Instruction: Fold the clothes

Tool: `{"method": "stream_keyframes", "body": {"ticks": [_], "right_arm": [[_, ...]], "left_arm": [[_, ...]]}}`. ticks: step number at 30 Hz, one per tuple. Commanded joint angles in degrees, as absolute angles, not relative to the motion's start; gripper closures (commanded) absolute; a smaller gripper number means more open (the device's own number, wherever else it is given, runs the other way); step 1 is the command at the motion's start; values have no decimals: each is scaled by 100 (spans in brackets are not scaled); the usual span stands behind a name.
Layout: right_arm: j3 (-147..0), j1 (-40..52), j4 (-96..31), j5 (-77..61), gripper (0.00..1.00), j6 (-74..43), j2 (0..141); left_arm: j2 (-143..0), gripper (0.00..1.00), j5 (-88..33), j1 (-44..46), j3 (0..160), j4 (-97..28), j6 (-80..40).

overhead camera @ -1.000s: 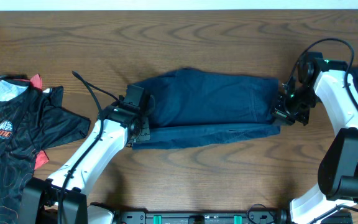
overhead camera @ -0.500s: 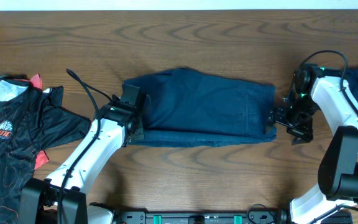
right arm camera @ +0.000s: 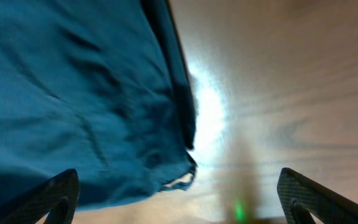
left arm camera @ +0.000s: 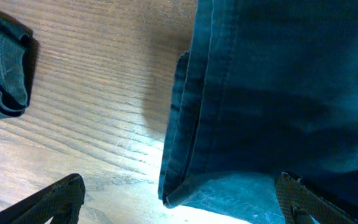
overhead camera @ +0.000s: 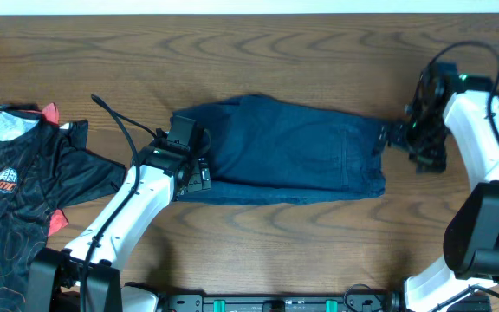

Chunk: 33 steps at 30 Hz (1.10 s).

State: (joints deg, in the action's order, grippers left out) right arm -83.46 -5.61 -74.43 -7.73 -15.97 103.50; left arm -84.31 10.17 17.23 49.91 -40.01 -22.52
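One black shirt [overhead camera: 24,182] near the clothes [overhead camera: 293,152]: print seen only overhead.

Your left arm [overhead camera: 132,204] and right arm [overhead camera: 479,130] are built of smooth white tubular links joined by black joint housings [overhead camera: 479,238]. A thin black cable [overhead camera: 102,105] runs off the left arm. A black cable loop [overhead camera: 470,43] tops the right arm, beside a small green indicator light [overhead camera: 463,78]. The left gripper [overhead camera: 204,169] and right gripper [overhead camera: 394,136] are black, and their fingertips [left arm camera: 58,198] are dark with a fine grid texture. The black base rail [overhead camera: 284,303] carries green accents.
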Motion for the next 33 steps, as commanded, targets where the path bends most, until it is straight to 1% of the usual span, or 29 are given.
{"method": "stream_keyframes", "body": {"ticks": [1, 4, 6, 8, 13, 16, 18, 21, 24, 26, 33], "right_arm": [[-8890, -646, -7500, -950, 1, -1627, 10298], [-9242, -646, -7474, -1094, 1, -1627, 10298], [-9395, -646, -7432, -1166, 1, -1627, 10298], [-9494, -646, -7360, -1321, 1, -1542, 10298], [-9502, -646, -7378, -1702, 1, -1118, 10302], [-9500, -646, -7435, -1721, 1, -991, 10302], [-9498, -646, -7432, -1907, 1, -838, 10302], [-9498, -646, -7432, -2018, 1, -801, 10302], [-9498, -642, -7432, -2016, 1, -803, 10302], [-9498, -639, -7432, -2016, 1, -801, 10302], [-9498, -631, -7459, -2018, 1, -803, 10302]], "left_arm": [[-8366, 1, 917, 1695, 5297, -3992, -2423], [-8215, 0, 585, 1693, 5492, -3778, -2408], [-8103, 2, 368, 1693, 5566, -3522, -2405], [-8036, 2, 67, 1647, 5570, -3208, -2338], [-8221, 2, -821, 1125, 5568, -2967, -2187], [-8390, 2, -1730, 624, 5568, -2888, -1774], [-8571, 2, -2665, 187, 5568, -2788, -1310], [-8781, 2, -3430, -224, 5566, -2757, -950], [-9102, 2, -4449, -633, 5564, -2727, -340], [-9323, 2, -4897, -812, 5564, -2729, -8], [-10326, 2, -5107, -1098, 5564, -2729, 447]]}}
